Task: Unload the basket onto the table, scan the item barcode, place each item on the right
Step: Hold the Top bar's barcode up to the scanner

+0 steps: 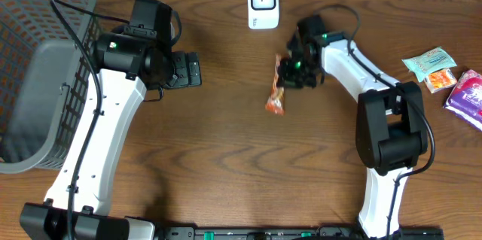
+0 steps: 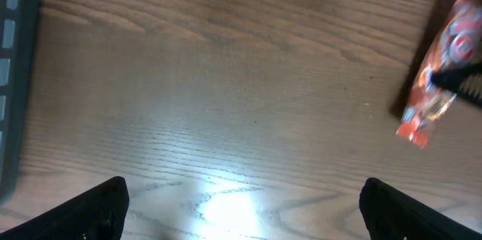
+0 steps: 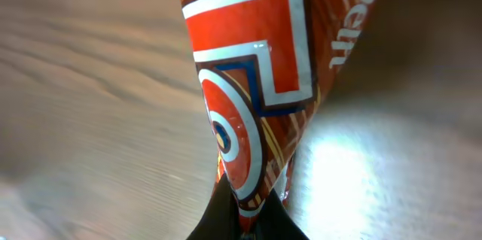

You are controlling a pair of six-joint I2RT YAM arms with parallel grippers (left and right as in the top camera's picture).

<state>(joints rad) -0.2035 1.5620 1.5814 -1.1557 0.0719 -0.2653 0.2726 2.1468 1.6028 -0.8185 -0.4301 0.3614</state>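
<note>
Near the far middle of the brown wooden table (image 1: 226, 157), just short of the white rectangular barcode scanner (image 1: 263, 3), the right gripper (image 3: 245, 223) is pinched tight on one end of the orange-red foil snack packet (image 1: 276, 92). Whether the packet's free end touches the table cannot be told. Left gripper (image 1: 188, 69): jaws spread wide, holding nothing, well apart from the packet. Grey plastic mesh basket (image 1: 30, 82) stands at the left edge.

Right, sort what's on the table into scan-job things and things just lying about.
Job: snack packet, pinched in the shut right claw; white scanner.
Lying about: grey basket; teal packet, small orange packet and purple packet at the right edge.
</note>
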